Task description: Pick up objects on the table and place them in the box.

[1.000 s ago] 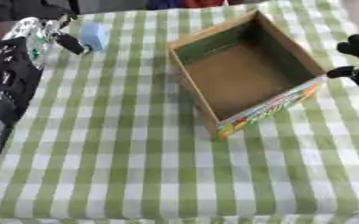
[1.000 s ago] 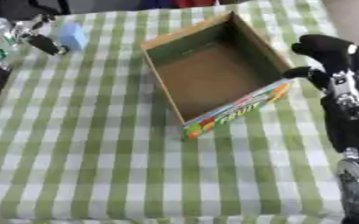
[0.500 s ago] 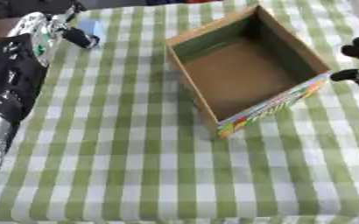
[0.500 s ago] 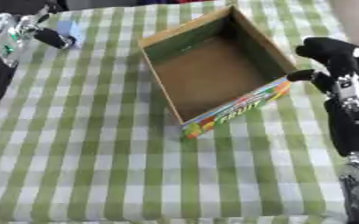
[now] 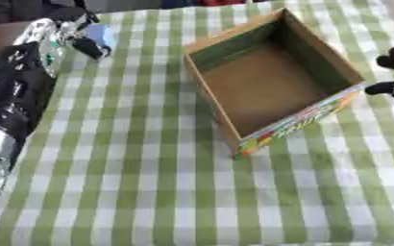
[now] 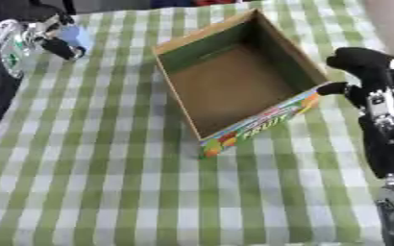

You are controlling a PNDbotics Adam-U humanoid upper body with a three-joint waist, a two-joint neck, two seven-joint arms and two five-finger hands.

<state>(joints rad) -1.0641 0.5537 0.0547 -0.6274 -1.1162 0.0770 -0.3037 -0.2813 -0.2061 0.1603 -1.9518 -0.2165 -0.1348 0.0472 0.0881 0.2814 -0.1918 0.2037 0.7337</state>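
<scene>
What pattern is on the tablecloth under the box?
Green and white checks on the tablecloth, clearest in the left eye view, all around the box.

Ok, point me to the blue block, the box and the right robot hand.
blue block (image 5: pixel 104 34), left eye view, on its pale blue face.
box (image 6: pixel 259 115), right eye view, on its printed front wall.
right robot hand (image 6: pixel 362 62), right eye view, on the black back of the hand.

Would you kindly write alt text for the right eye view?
An open cardboard box, empty inside, sits on a green checked tablecloth. At the top left, the robot's left hand closes on a pale blue object; its right hand hovers beside the box's right wall.
</scene>
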